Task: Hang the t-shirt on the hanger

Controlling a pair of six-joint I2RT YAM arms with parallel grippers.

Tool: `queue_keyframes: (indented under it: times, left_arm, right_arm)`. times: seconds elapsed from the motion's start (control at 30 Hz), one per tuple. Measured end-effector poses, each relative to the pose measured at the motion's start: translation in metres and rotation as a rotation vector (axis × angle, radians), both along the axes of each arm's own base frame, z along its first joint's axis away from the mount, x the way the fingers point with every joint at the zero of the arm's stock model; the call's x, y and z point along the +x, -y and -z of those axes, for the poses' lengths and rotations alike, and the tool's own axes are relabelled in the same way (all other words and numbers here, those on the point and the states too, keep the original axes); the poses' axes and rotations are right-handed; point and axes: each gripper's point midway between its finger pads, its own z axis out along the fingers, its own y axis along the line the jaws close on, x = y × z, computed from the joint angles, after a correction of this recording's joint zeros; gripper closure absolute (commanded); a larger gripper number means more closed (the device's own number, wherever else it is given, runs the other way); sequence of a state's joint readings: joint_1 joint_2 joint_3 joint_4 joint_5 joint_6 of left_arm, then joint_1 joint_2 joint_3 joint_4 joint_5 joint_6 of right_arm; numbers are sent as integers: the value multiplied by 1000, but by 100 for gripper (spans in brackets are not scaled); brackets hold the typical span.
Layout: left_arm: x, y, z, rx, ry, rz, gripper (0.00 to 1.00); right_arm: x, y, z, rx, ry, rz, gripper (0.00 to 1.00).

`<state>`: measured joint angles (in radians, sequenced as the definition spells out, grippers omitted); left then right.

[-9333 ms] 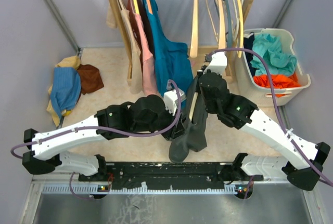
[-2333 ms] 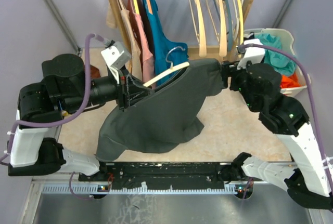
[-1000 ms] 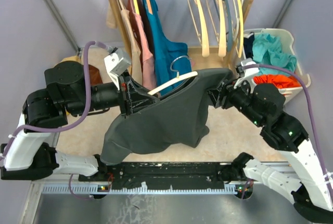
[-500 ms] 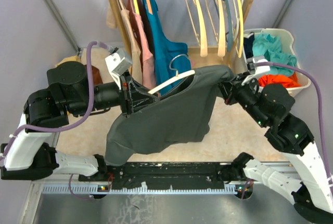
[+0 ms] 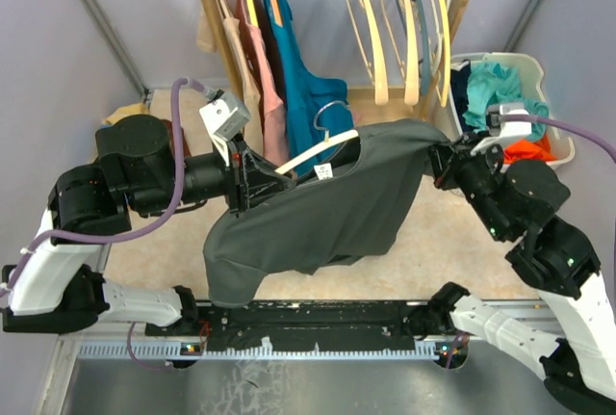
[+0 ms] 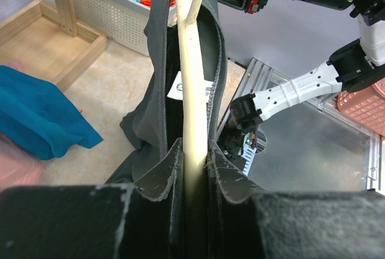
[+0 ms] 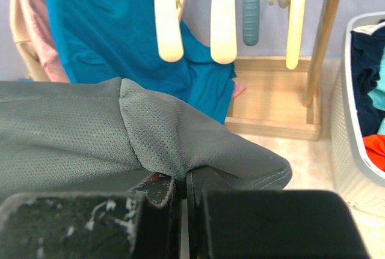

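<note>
The dark grey t-shirt (image 5: 327, 208) hangs stretched between both arms above the floor. My left gripper (image 5: 248, 176) is shut on the left end of the pale wooden hanger (image 5: 318, 151), whose silver hook (image 5: 332, 112) points toward the rack. In the left wrist view the hanger (image 6: 191, 79) runs up from my left gripper (image 6: 194, 158) inside the t-shirt (image 6: 157, 60), past a white neck label (image 6: 183, 88). My right gripper (image 5: 445, 160) is shut on the shirt's right shoulder edge. In the right wrist view the t-shirt (image 7: 90, 133) bunches at my right gripper (image 7: 182, 182).
Behind stands a wooden rack with a teal shirt (image 5: 308, 78), a pink garment (image 5: 265, 59) and several bare hangers (image 5: 385, 30). A white basket (image 5: 563, 150) of clothes sits at the right, just behind my right arm. Grey walls close both sides.
My right gripper has shut on the shirt's edge and drawn it to the right, stretching the fabric along the hanger. The neck label now shows. The left gripper has moved up.
</note>
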<state>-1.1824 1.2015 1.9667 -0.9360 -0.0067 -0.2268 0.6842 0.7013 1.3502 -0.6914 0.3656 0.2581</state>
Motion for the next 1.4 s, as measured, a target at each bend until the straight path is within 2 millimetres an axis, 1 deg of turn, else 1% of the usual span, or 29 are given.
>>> queue_keyframes:
  times: [0.2,0.4,0.43,0.47,0.53,0.57,0.63,0.73,0.87,0.93,1.0,1.07,1.17,1.4]
  left_arm:
    - [-1,2,-1,0,-1,7,97]
    - [-1,3,-2,-1,2,12,97]
    - [-1,3,-1,1,1,12,98]
    - [0,4,0,5,0,12,98]
    - [1,6,4,16,-1,12,98]
    - [1,8,7,23,-4,11,98]
    - [3,10,14,41,-11,9,98]
    - [6,14,26,70,-22,4,98]
    - [12,26,43,107,-35,-4,98]
    - [15,32,50,123,-41,-7,98]
    - [18,39,55,133,-45,-8,98]
    - [21,47,57,135,-46,-9,98]
    - [26,57,58,128,-42,-10,98]
    - [32,69,57,105,-32,-15,98]
  right_arm:
    - [21,2,12,-71,-56,87,100]
    - [30,0,18,-111,-86,108,100]
    - [30,0,21,-118,-95,105,95]
    - [29,-1,23,-124,-102,102,87]
    - [28,-2,25,-127,-110,87,65]
    - [25,-3,26,-135,-117,72,58]
    - [21,-6,24,-135,-124,44,50]
    - [10,-10,8,-105,-104,-13,43]
    - [-7,-20,-20,-36,-43,-121,40]
    - [-20,-27,-34,9,0,-197,39]
    - [-29,-37,-45,47,31,-271,38]
    - [-34,-48,-53,77,52,-330,37]
    - [-35,-60,-52,99,55,-385,37]
    - [-22,-80,-26,87,-2,-422,37]
